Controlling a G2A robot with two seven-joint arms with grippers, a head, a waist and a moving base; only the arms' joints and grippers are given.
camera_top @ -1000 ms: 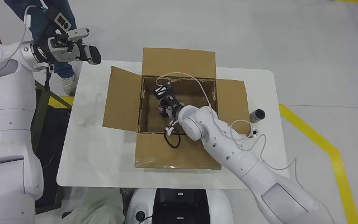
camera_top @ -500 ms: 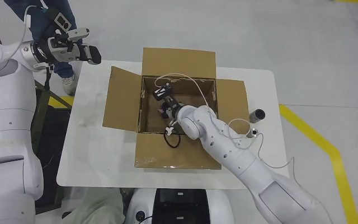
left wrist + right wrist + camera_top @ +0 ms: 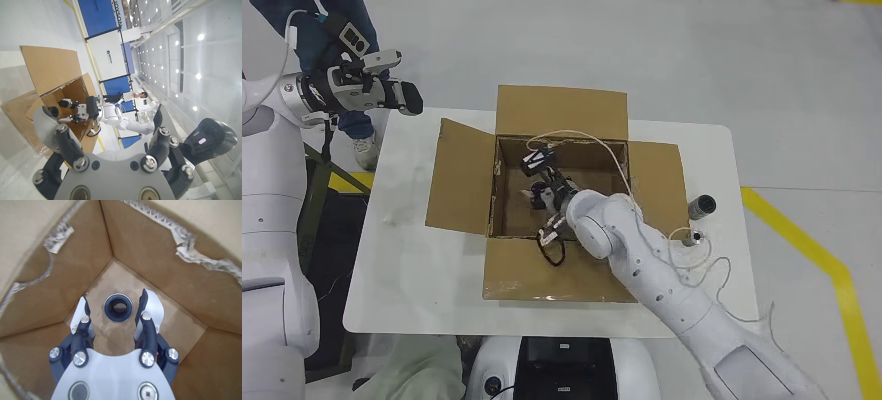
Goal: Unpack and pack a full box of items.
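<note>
Right gripper hangs inside the box, jaws wide, over an upright cylinder on its floor. Left gripper hovers near the table corner, wide and empty.

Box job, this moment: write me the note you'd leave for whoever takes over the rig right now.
Left gripper: open, empty, held off the table's far left corner.
Right gripper: open, down inside the box, fingers either side of a dark cylinder that stands on the box floor; not closed on it.
On the table, right of the box: a second cylinder and a small round item.
Done: flaps open; seemingly two items already out.
Left: probably back the right gripper out, leaving the cylinder in the box, then pack the two items right of it.
</note>
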